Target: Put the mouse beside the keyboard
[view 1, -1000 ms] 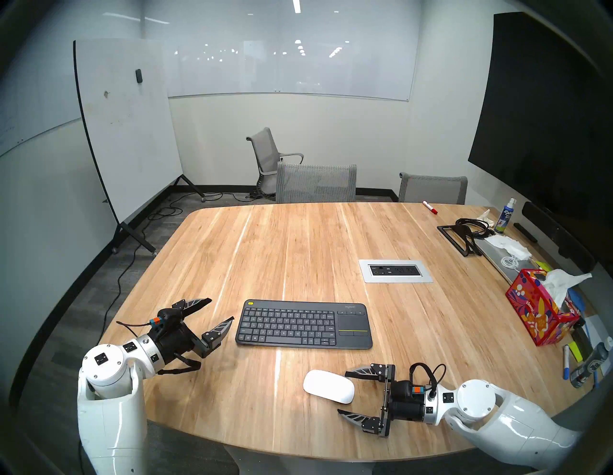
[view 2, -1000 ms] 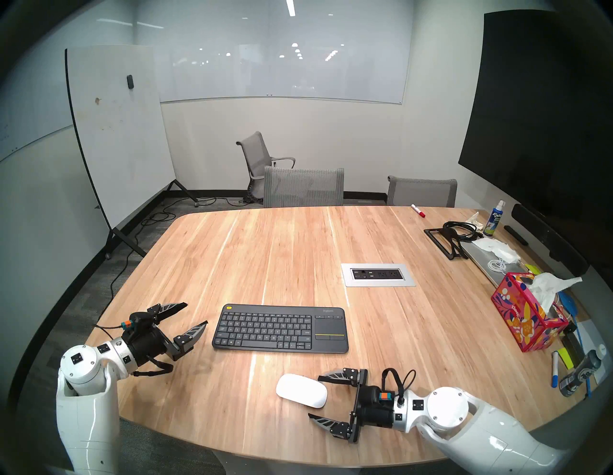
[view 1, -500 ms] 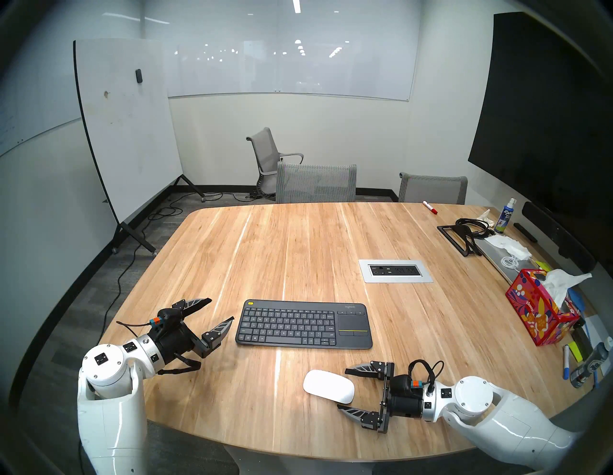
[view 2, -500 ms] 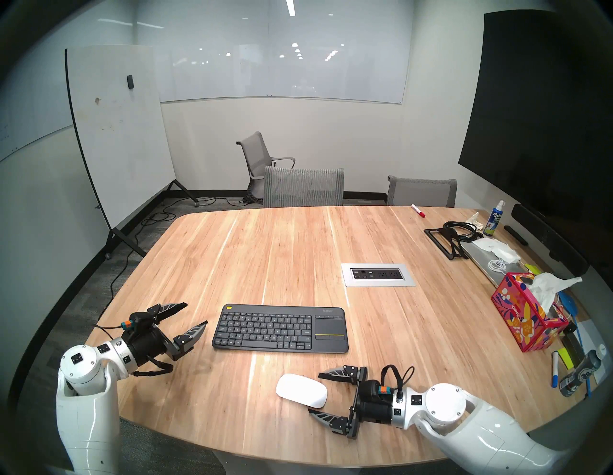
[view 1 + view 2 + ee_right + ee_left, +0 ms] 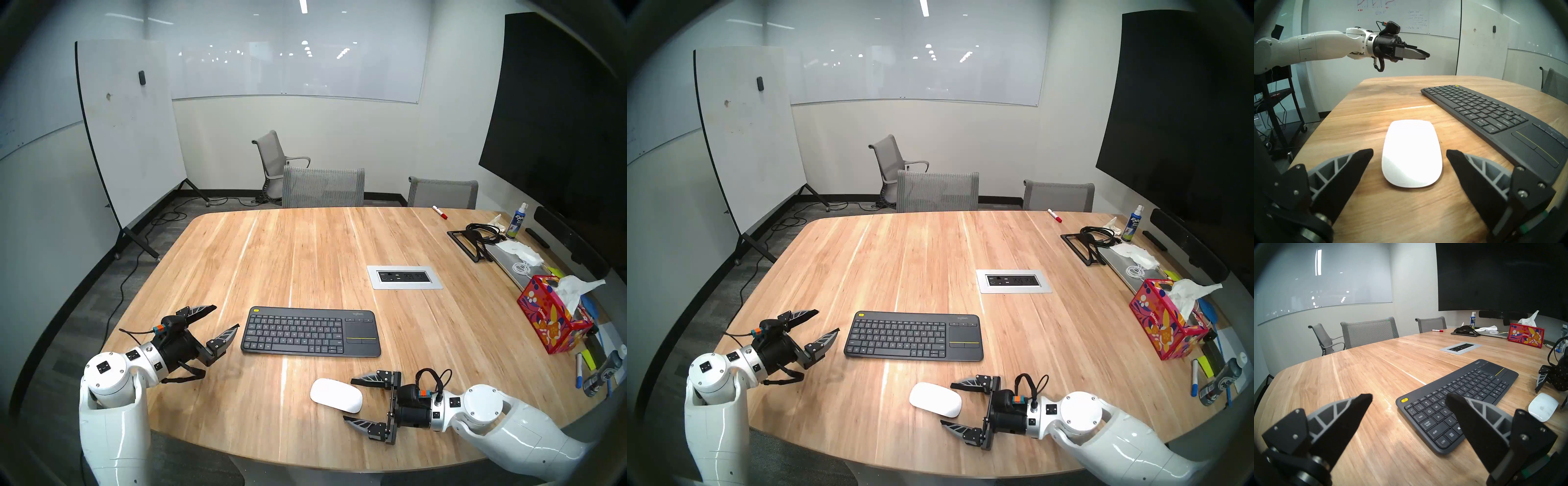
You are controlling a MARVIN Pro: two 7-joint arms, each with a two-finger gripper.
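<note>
The mouse [image 5: 336,395] lies flat on the wooden table [image 5: 305,258], near the robot's edge. It is a little nearer than the keyboard [image 5: 310,331] and toward its right end, close to it but not touching.

The mouse is white, smooth and shiny, with a low round top. It looks light and hard. It will likely be slippery, so a pinch on the round top could slide off. The best place to hold it is its two long, low sides, close to the table.

The right gripper [image 5: 1409,153] sits just right of the mouse, low by the table, with its jaws wide apart. In the right wrist view the back end of the mouse lies between the two fingers [image 5: 1349,169], with a gap on each side. Nothing is touching it, as far as I can tell. From the head view it is hard to say how high the fingers are above the wood.

The left gripper [image 5: 220,320] hangs left of the keyboard, jaws apart and empty.
</note>
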